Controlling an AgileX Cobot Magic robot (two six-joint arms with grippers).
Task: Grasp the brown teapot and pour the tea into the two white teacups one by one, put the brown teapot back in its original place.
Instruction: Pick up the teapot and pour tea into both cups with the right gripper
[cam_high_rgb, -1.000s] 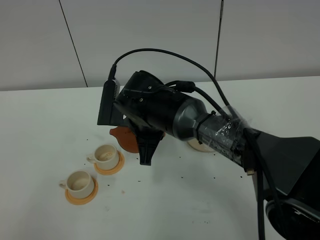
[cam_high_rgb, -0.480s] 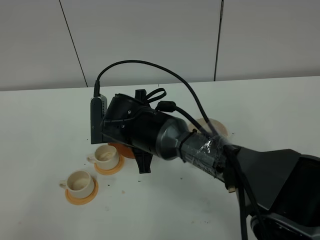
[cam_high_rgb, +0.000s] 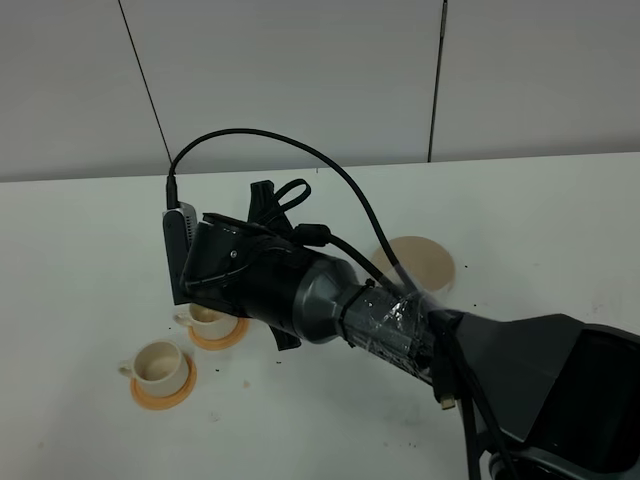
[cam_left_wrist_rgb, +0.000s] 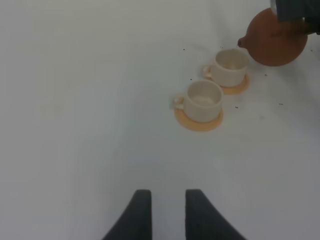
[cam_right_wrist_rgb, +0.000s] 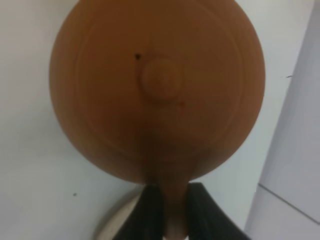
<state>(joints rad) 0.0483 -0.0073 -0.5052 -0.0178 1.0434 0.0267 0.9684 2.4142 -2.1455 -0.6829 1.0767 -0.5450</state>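
My right gripper (cam_right_wrist_rgb: 172, 214) is shut on the loop handle of the brown teapot (cam_right_wrist_rgb: 157, 90), whose knobbed lid faces the right wrist camera. In the left wrist view the teapot (cam_left_wrist_rgb: 274, 42) hangs tilted, its spout just above the farther white teacup (cam_left_wrist_rgb: 231, 65). The nearer teacup (cam_left_wrist_rgb: 202, 99) stands beside it on its orange saucer (cam_left_wrist_rgb: 199, 122). In the high view the right arm's wrist (cam_high_rgb: 260, 280) hides the teapot and the top of the far cup (cam_high_rgb: 205, 317); the near cup (cam_high_rgb: 158, 364) shows whole. The beige coaster (cam_high_rgb: 418, 262) lies bare. My left gripper (cam_left_wrist_rgb: 164, 212) is open and empty, well short of the cups.
The white table (cam_high_rgb: 80, 240) carries scattered dark specks around the cups. A black cable (cam_high_rgb: 300, 150) loops over the right arm. A grey panelled wall (cam_high_rgb: 300, 70) stands behind the table.
The right arm has turned and shifted slightly left toward the cups with the teapot. The teapot has gone out of sight behind the wrist, and the coaster has come into full view.
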